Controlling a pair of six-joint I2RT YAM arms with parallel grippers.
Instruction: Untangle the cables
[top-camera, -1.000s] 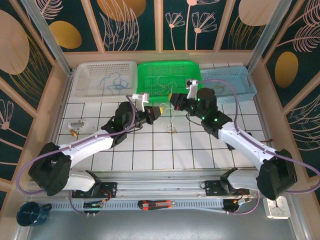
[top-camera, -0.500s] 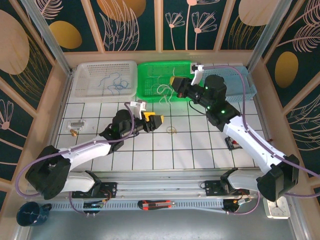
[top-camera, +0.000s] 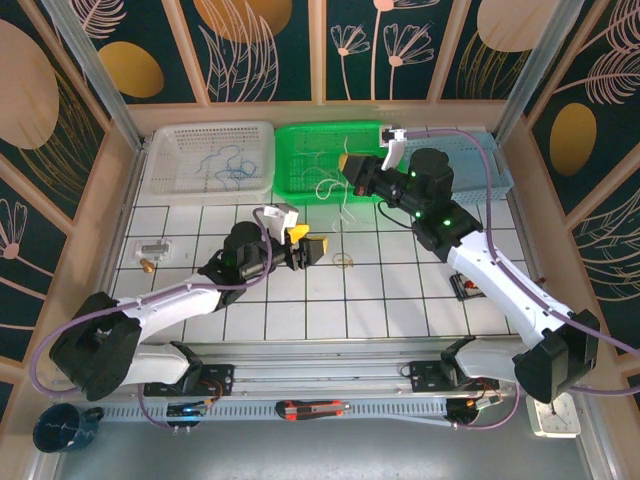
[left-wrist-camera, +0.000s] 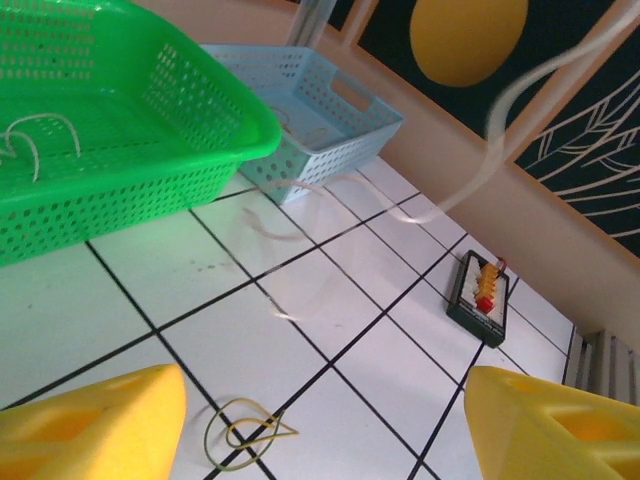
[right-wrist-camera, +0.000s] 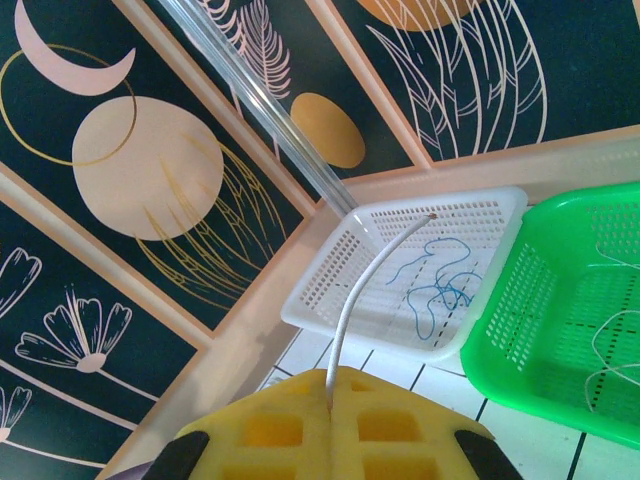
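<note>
Above the green basket (top-camera: 330, 126), at the far side of the tiled table (top-camera: 400, 300), the right gripper (top-camera: 349, 166) pinches a whitish-grey cable (top-camera: 337, 192) that dangles in loose curls near the basket's front rim. Its wrist camera shows what the overhead view cannot: the two yellow pads (right-wrist-camera: 270, 430) are pressed together, and the thin strand rises from the seam between them. That camera also takes in a white basket (right-wrist-camera: 330, 282) holding a squiggle of blue cables (right-wrist-camera: 440, 285), with more pale strands lying in the green basket.

Nearer the middle of the table, the left gripper (top-camera: 306, 243) has its fingers spread wide with nothing between them. Its wrist view shows a small pale yellow cable loop (left-wrist-camera: 245, 432) lying on a white tile, just beyond the yellow fingertips (left-wrist-camera: 90, 420) and not touching them. The overhead view places this loop just to the gripper's right. The left wrist view also catches the dangling whitish strand as a blur — plus a pale blue basket (left-wrist-camera: 330, 95) beside the green one, and a small black block (left-wrist-camera: 482, 297) with yellow and red parts.
</note>
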